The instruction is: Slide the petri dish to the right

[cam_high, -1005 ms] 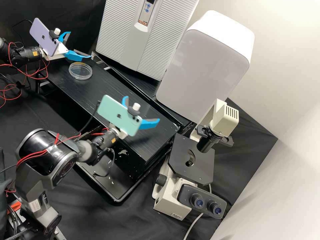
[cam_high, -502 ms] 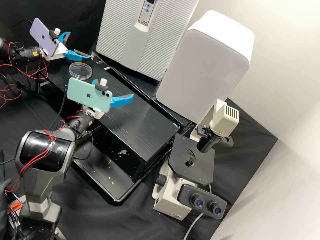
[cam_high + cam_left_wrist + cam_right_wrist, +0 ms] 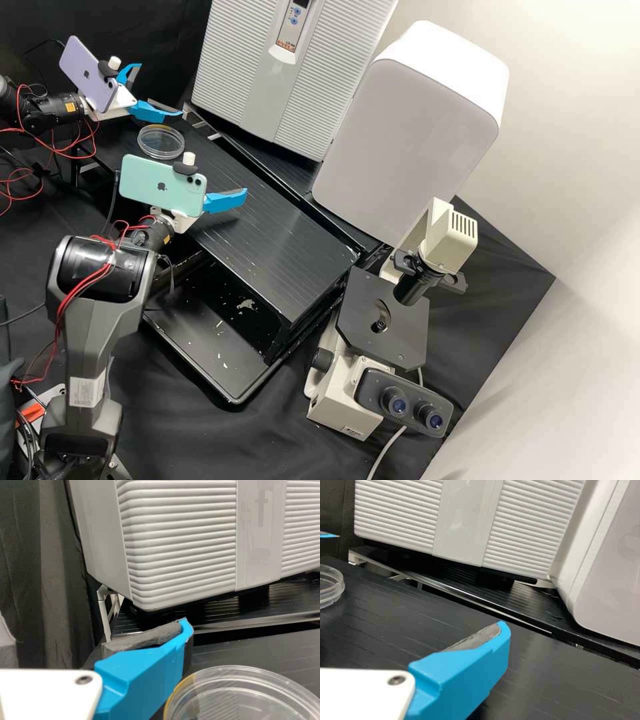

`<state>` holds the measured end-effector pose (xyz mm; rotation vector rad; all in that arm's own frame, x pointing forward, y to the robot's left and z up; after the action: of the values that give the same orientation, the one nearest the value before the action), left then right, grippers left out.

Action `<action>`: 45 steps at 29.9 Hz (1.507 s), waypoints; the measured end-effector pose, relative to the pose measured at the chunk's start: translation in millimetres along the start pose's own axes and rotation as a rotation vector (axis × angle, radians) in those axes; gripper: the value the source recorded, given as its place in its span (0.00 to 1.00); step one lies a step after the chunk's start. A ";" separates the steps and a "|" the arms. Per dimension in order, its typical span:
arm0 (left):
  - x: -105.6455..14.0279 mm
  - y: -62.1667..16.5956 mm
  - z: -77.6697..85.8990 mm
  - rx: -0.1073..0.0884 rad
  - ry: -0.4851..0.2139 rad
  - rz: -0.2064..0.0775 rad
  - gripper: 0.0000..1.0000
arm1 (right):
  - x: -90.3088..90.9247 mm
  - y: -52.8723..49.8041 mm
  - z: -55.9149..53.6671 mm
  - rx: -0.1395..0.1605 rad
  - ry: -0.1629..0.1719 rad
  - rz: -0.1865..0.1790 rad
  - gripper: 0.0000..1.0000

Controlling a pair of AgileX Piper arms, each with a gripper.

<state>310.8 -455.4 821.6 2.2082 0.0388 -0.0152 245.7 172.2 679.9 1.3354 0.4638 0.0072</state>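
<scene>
The clear round petri dish (image 3: 160,141) lies flat at the far left end of the black raised platform (image 3: 267,233). My left gripper (image 3: 160,90) hangs just behind the dish, open, with nothing between its blue fingers (image 3: 150,665); the dish rim (image 3: 245,695) lies close beside one finger. My right gripper (image 3: 223,193) hovers open over the platform, a short way right of the dish and nearer the front. Past its blue finger (image 3: 465,665), the dish (image 3: 327,587) lies farther off on the ribbed black surface.
A white ribbed appliance (image 3: 287,67) and a white box-shaped unit (image 3: 413,127) stand behind the platform. A microscope (image 3: 393,333) stands to the right, below the platform's end. Red cables (image 3: 27,133) trail at the left. A black tray (image 3: 213,347) lies in front.
My right arm has swung left and back along the platform, from near its front right part toward the petri dish. The left arm and the dish have kept still.
</scene>
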 end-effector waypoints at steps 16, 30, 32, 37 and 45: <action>0.0 0.0 0.0 0.000 0.000 0.000 1.00 | 26.9 10.8 -31.5 0.012 0.084 0.035 1.00; 0.0 0.0 0.0 0.000 0.000 0.000 1.00 | 48.8 -22.5 -40.2 0.102 0.220 -0.267 1.00; 0.0 0.0 0.0 0.000 0.000 0.000 1.00 | 49.3 -24.3 -39.3 0.104 0.218 -0.273 1.00; 0.0 0.0 0.0 0.000 0.000 0.000 1.00 | 49.5 -24.7 -39.2 0.109 0.217 -0.274 1.00; 0.0 0.0 0.0 0.000 0.000 0.000 1.00 | 61.0 -25.9 -42.1 0.111 0.218 -0.268 1.00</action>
<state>310.8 -455.4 821.6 2.2082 0.0388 -0.0152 280.6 221.3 629.6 1.3779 0.8355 -0.0965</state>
